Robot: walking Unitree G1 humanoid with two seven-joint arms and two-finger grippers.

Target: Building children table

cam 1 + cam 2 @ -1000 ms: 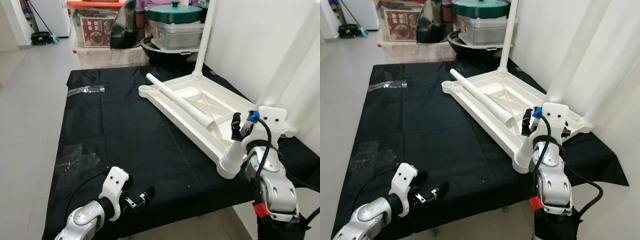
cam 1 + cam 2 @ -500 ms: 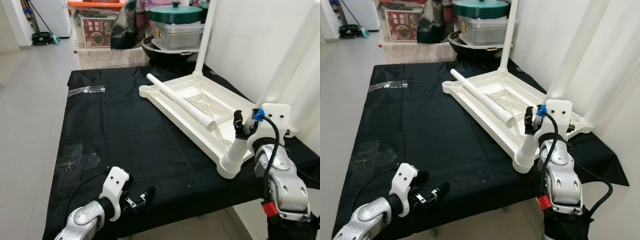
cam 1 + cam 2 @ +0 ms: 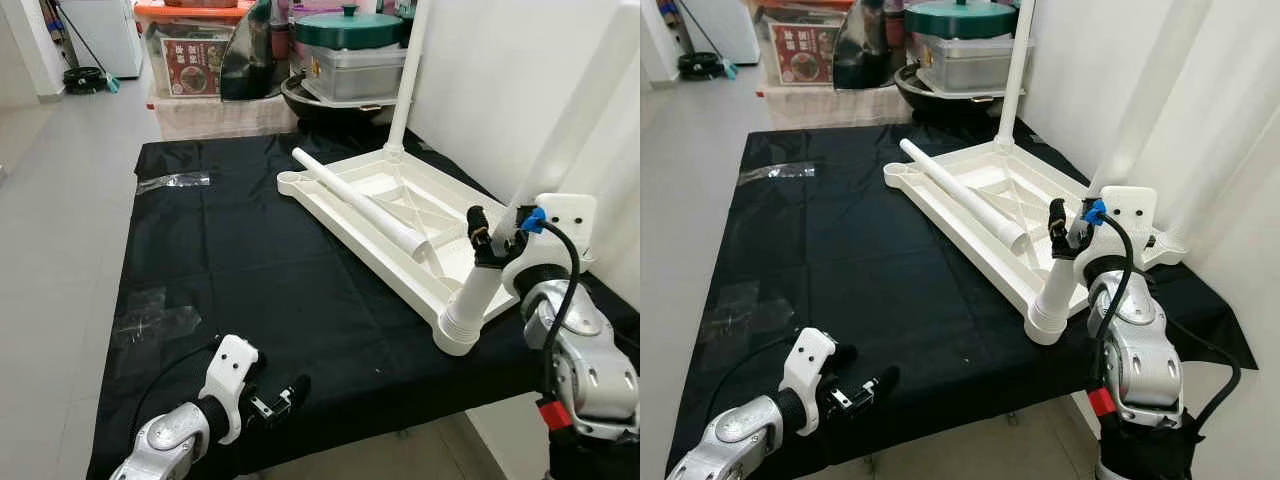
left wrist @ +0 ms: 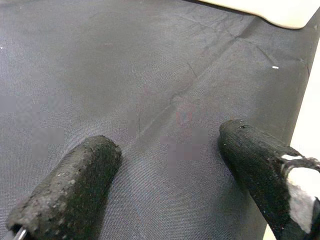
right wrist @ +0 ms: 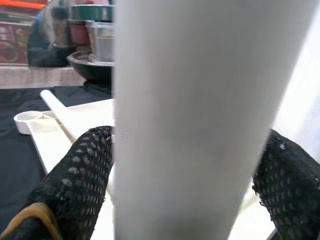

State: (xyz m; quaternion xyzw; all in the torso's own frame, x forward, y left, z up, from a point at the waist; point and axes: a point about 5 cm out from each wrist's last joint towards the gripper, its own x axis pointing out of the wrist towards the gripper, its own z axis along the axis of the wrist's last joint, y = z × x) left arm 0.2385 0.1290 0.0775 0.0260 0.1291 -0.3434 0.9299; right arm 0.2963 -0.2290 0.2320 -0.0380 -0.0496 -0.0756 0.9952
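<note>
With the right gripper point(image 3: 483, 240) closed round the leg point(image 3: 478, 296) seated in the near corner socket of the upturned tabletop point(image 3: 372, 190), keep the leg plumb while twisting (left gripper point(image 3: 283, 393) rests open on the cloth point(image 3: 250, 270)).

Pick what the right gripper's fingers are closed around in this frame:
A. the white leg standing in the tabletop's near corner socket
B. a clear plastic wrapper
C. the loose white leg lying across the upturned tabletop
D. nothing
A: the right gripper clamps the near corner leg, standing in its socket on the upturned tabletop; the loose leg lies untouched.
</note>
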